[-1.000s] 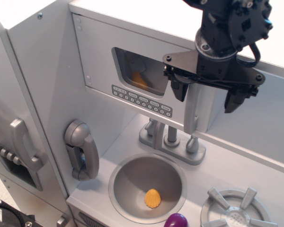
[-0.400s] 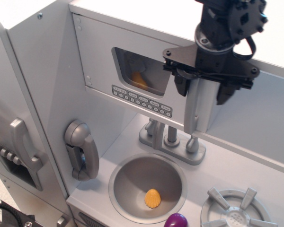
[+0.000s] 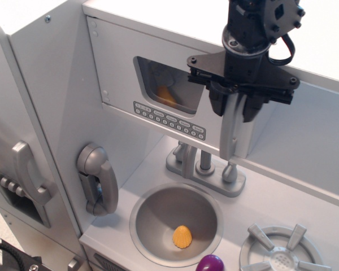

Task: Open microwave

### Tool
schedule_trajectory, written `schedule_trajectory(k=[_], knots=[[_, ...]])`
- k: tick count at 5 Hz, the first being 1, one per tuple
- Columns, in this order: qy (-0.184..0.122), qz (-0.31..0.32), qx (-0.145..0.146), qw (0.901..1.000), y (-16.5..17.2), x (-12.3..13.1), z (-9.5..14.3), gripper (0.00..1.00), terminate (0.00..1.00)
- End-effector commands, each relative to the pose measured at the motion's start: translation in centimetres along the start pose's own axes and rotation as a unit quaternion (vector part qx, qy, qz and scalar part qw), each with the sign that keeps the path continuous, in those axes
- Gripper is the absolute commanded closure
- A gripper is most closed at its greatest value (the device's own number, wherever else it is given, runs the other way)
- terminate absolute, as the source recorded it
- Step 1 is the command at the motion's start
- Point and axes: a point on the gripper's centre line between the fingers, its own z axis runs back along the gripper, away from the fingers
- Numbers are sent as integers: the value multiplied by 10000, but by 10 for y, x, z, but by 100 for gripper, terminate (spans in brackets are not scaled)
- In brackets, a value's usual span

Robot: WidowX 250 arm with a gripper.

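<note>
— What was sitting in things?

— The round sink, low in the middle of the frame, held one yellow-orange ridged piece on its bottom. Behind the window of the microwave an orange shape showed, blurred by the pane, so I could not tell what it was.

— And the microwave itself?

— It took up the upper centre of the frame: a flat grey door with a rounded window, a strip of small buttons slanting under it, and a vertical grey handle at the door's right edge. The door lay flush with the cabinet, shut.

— The pincer?

— The black gripper came down from the top of the frame onto the upper part of that handle. Its two fingers sat close on either side of the handle, narrowed to about the handle's width. Whether they pressed it or only flanked it, I could not tell.

— Anything cut off or hard to read?

— The top of the handle was hidden behind the gripper. A purple rounded object was cut by the bottom edge, and the burner at lower right was partly cropped. The button markings were too small to read. A grey toy phone hung on the side wall at the left, and the faucet stood behind the sink.
</note>
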Motion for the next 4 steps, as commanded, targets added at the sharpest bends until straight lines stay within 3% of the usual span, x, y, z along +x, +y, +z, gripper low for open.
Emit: schedule_trajectory(k=[1,4], knots=[[-317,-199,-254,9990,3,1,20,100,0],[-332,-599,-481,9965,39,-56,46,100,0]])
